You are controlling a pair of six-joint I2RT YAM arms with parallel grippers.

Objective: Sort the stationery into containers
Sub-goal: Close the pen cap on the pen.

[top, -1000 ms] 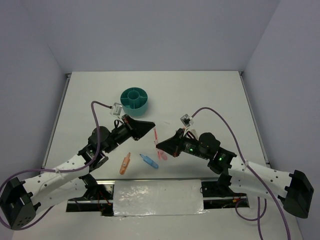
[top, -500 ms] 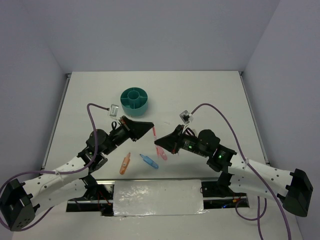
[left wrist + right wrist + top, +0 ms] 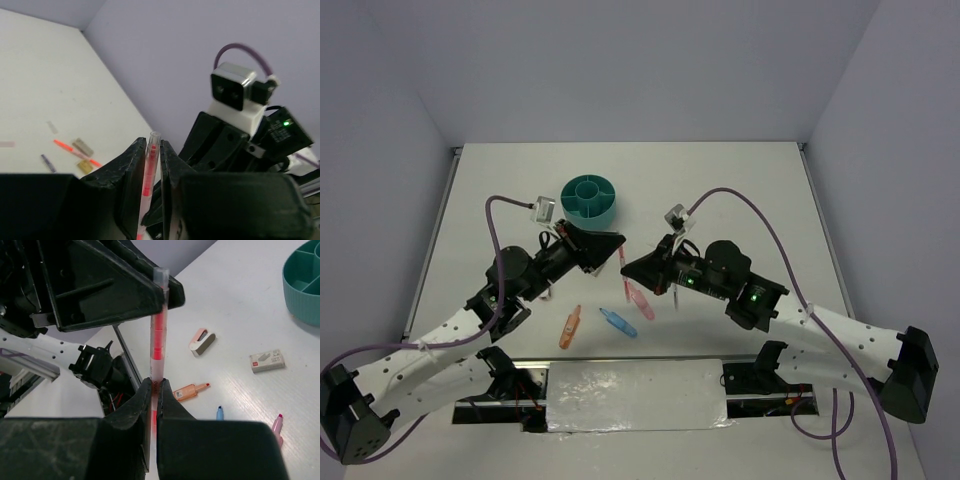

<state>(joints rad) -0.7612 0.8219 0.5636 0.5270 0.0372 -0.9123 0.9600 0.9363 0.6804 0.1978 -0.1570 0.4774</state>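
Sorting is judged barely begun: the round teal plastic organiser cup [image 3: 607,213] shows no contents in its visible compartments. One thin clear-and-red pen [image 3: 622,272] is held above the desk [image 3: 740,190] by the right gripper [image 3: 154,386], fingers closed on it. The pen also stands between the fingers of the left gripper [image 3: 152,145]; whether they clamp it cannot be told. Loose on the desk: one orange marker [image 3: 570,327], one blue marker [image 3: 618,322], one pink marker [image 3: 638,300], one white eraser block [image 3: 267,360].

A thin pink pen [image 3: 623,272] hangs mid-frame, off the bench. A pink marker [image 3: 639,301], blue marker [image 3: 617,322] and orange marker [image 3: 570,326] lie below it. The teal cup [image 3: 606,212] stands above.
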